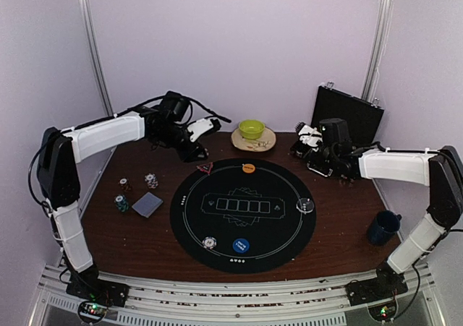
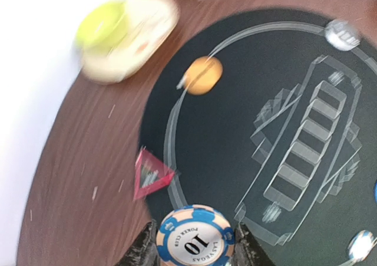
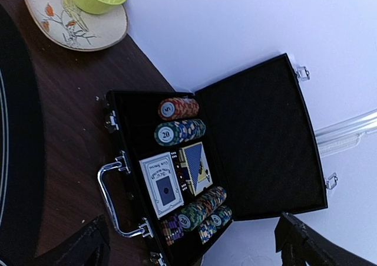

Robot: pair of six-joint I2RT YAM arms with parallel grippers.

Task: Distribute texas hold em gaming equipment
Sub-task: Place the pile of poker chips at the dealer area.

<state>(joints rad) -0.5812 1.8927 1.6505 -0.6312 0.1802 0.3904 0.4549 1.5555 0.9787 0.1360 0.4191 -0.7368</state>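
An open black case [image 3: 259, 136] lies on the brown table [image 1: 130, 246], at about 1 o'clock from the round black mat [image 1: 289, 232]. Its tray holds a row of orange chips [image 3: 177, 108] with "5" on the end face, a row of green chips [image 3: 179, 131] marked "20", two card decks [image 3: 161, 184] side by side, and more chip rows [image 3: 200, 210] below them. The right gripper [image 3: 191, 248] faces the case, its fingers spread wide and holding nothing. The left gripper [image 2: 194, 248] pinches a blue-and-cream poker chip [image 2: 194, 233] by its edges near the mat's rim at 11 o'clock. The chip's face reads "POKER CLUB", "10" and "LAS VEGAS". A red triangle marker [image 2: 150, 174] lies near it. A green bowl [image 1: 252, 129] sits on a flowered plate [image 1: 266, 142] at 12 o'clock, off the mat. On the mat are an orange disc [image 1: 248, 168] at 12 o'clock, a clear disc [image 1: 305, 205] at 3, and a blue disc [image 1: 241, 246] at 6 whose writing is too small to read. A grey-blue card pack [image 1: 147, 204] and small chip stacks [image 1: 151, 180] lie off the mat at 9 o'clock.
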